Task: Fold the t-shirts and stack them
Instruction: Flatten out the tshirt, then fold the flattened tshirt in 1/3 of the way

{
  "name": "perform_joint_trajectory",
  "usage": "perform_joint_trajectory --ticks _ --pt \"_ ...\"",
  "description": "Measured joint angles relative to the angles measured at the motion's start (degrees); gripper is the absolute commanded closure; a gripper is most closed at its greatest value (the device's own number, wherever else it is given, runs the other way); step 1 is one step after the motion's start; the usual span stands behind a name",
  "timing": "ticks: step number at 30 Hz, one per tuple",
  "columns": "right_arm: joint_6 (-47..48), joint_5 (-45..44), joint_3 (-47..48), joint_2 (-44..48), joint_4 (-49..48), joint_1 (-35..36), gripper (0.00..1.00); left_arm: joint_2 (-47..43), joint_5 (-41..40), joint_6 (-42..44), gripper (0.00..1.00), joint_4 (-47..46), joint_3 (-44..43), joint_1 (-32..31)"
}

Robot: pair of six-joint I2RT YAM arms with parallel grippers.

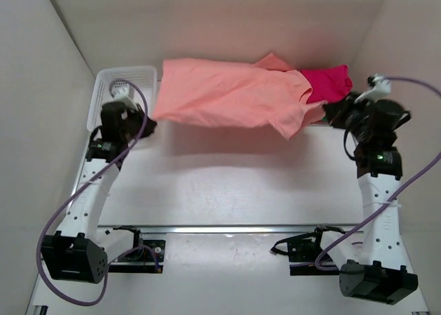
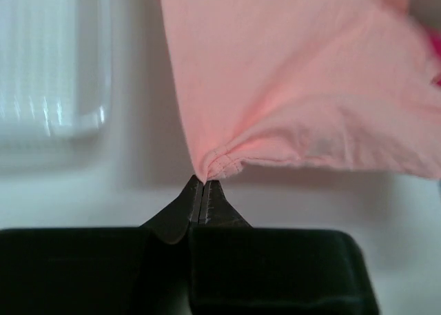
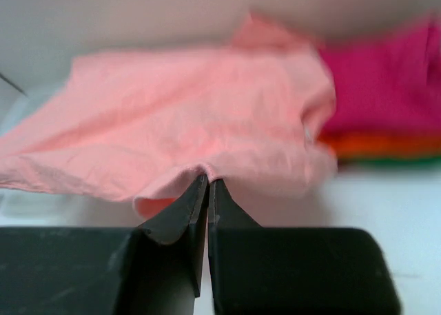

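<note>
A light salmon-pink t-shirt [image 1: 231, 93] hangs stretched above the table between my two arms, casting a shadow below. My left gripper [image 1: 149, 124] is shut on its left hem corner, where the cloth [image 2: 289, 87] bunches at the fingertips [image 2: 203, 184]. My right gripper [image 1: 329, 112] is shut on the right edge of the pink t-shirt [image 3: 193, 136]. Behind it at the back right lies a stack of folded t-shirts, with a magenta one [image 1: 329, 83] on top. In the right wrist view an orange layer [image 3: 382, 146] and a green edge show under the magenta t-shirt [image 3: 386, 84].
A white plastic mesh basket [image 1: 114, 87] stands at the back left, just behind my left gripper, and shows as the basket [image 2: 52, 60] in the left wrist view. White walls close in the table on the left, back and right. A metal rail [image 1: 227, 227] runs across near the arm bases.
</note>
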State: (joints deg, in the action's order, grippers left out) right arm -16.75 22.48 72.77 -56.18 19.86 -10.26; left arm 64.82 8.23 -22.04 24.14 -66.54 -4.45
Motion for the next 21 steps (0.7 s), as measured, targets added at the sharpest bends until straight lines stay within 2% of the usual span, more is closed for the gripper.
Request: perform_joint_trajectory --ticks 5,6,12,18,21 --pt "-1.68 -6.23 -19.52 8.0 9.01 5.75 1.0 -7.76 0.63 -5.09 1.0 0.76 22.95 -3.23" --pt "-4.15 -8.85 -25.53 14.51 14.99 9.11 1.0 -14.58 1.27 -7.72 1.0 1.77 31.74 -4.33" --pt "-10.27 -11.28 -34.91 28.26 23.93 10.84 1.0 -24.09 3.02 -11.72 1.0 2.73 42.99 -4.31" --pt "-9.99 -9.35 -37.97 29.29 31.04 4.61 1.0 -30.91 2.54 -14.32 1.0 4.61 48.46 -3.48" --pt "-9.99 -9.09 -37.92 27.08 31.12 4.31 1.0 -33.92 0.68 -15.19 1.0 5.2 49.05 -3.06"
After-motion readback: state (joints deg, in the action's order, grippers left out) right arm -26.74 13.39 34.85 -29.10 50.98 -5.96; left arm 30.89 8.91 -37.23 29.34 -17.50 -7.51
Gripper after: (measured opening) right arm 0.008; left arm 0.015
